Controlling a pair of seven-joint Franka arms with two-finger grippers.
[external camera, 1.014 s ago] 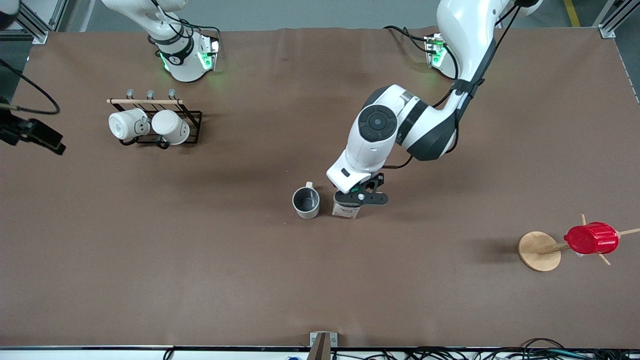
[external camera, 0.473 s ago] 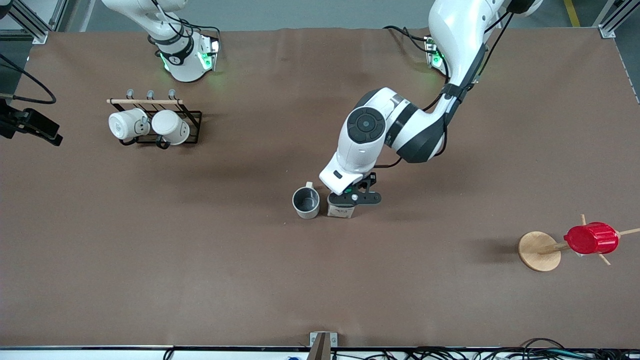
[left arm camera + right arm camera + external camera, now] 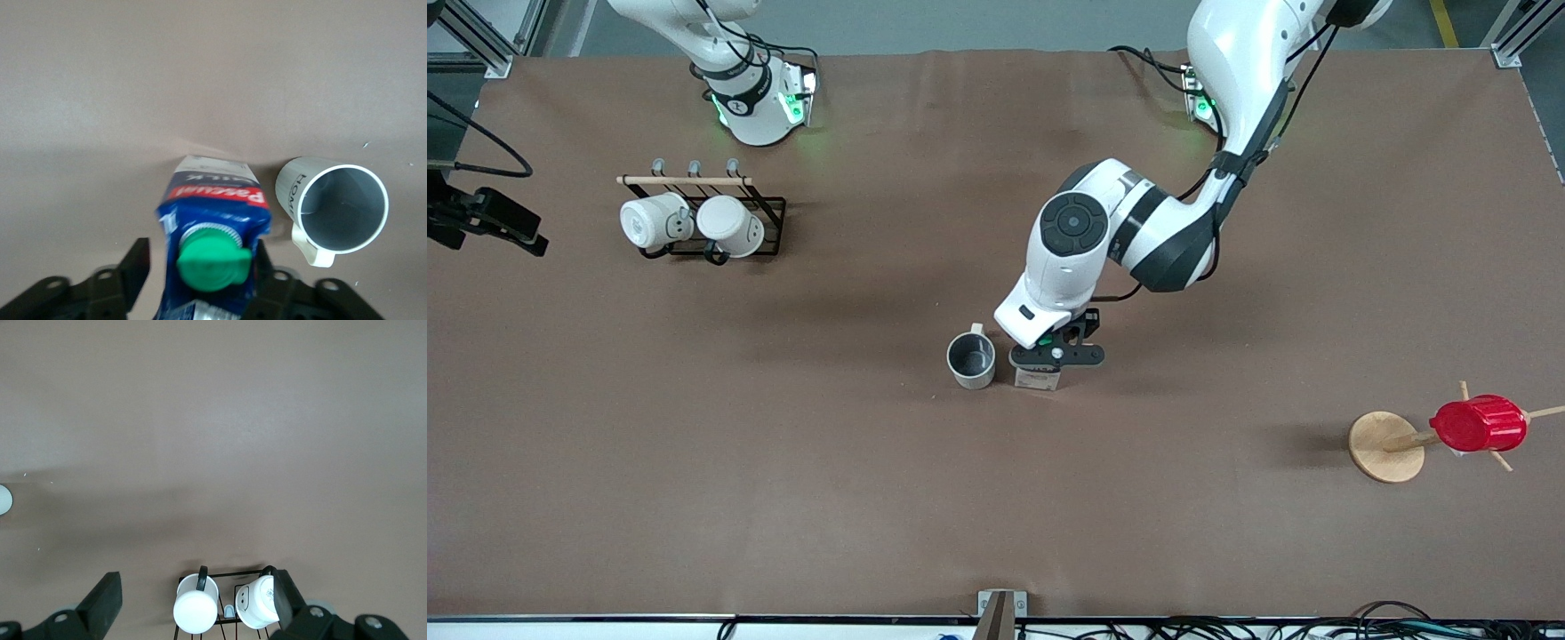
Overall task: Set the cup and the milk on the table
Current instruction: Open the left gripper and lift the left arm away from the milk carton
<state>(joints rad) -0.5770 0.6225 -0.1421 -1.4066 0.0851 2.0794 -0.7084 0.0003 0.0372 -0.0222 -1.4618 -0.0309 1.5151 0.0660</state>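
Note:
The beige-grey cup (image 3: 971, 358) stands upright on the brown table (image 3: 783, 498) near its middle, handle away from the front camera. In the left wrist view the cup (image 3: 340, 208) shows its grey inside and lettering. The dark-blue milk (image 3: 1037, 380) stands on the table right beside the cup, toward the left arm's end. Its green cap (image 3: 212, 261) and red label show in the left wrist view. My left gripper (image 3: 1056, 355) (image 3: 200, 252) sits over the carton's top, jaws either side, with a narrow gap at one finger. My right gripper (image 3: 195, 579) is open and empty, high over the mug rack.
A black wire rack (image 3: 769, 213) holding two white mugs (image 3: 729, 225) stands toward the right arm's end, near the bases. A wooden stand (image 3: 1385, 447) with a red ribbed cup (image 3: 1479, 423) on a peg is toward the left arm's end.
My left gripper has barely moved, with the milk still beside the cup. Its jaws have loosened. The right arm has shifted slightly at the view's edge.

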